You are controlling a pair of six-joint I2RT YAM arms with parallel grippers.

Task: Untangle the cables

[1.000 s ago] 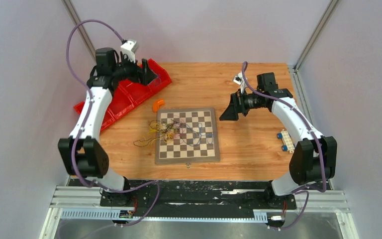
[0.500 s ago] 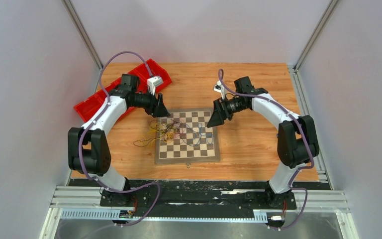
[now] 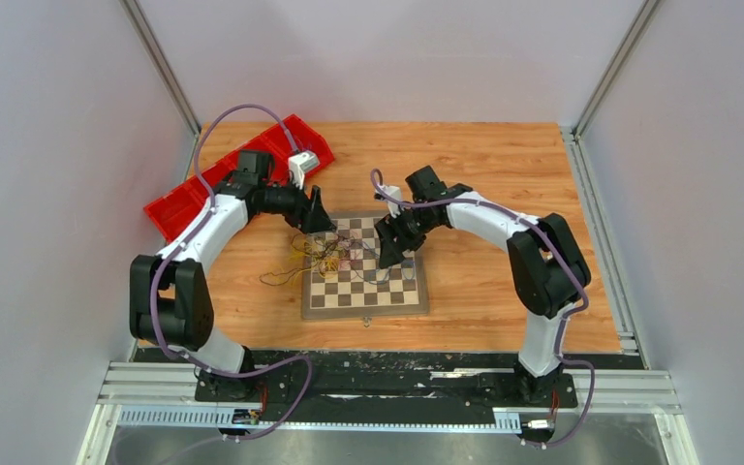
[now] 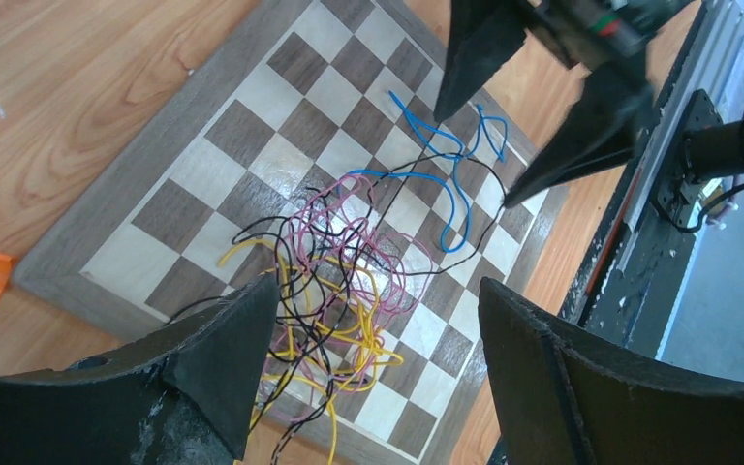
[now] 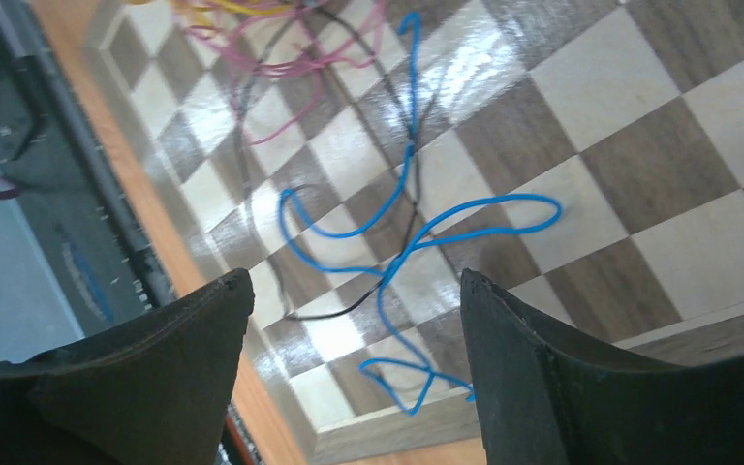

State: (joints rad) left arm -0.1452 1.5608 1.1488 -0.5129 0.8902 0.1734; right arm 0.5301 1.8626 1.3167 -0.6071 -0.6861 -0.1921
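Left pincer [image 4: 373, 325] and right pincer [image 5: 354, 291] wide, empty above chessboard [image 4: 184, 213]; recommended: pinch blue cable [image 5: 402, 242] alone, clear of the pink-yellow tangle [image 4: 339, 281].

Far-left tabletop [image 3: 484, 155] corner: red bin [image 3: 176, 201]. On chessboard [image 3: 368, 296]: cables [image 3: 325, 257] over left half, left pincer [image 3: 323, 224] and right pincer [image 3: 387, 254] above far half. Far-right corner open wood.

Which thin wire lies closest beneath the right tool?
The thin blue wire, looping apart on the wooden chessboard; the pink and yellow wires sit bunched in a tangle farther off.
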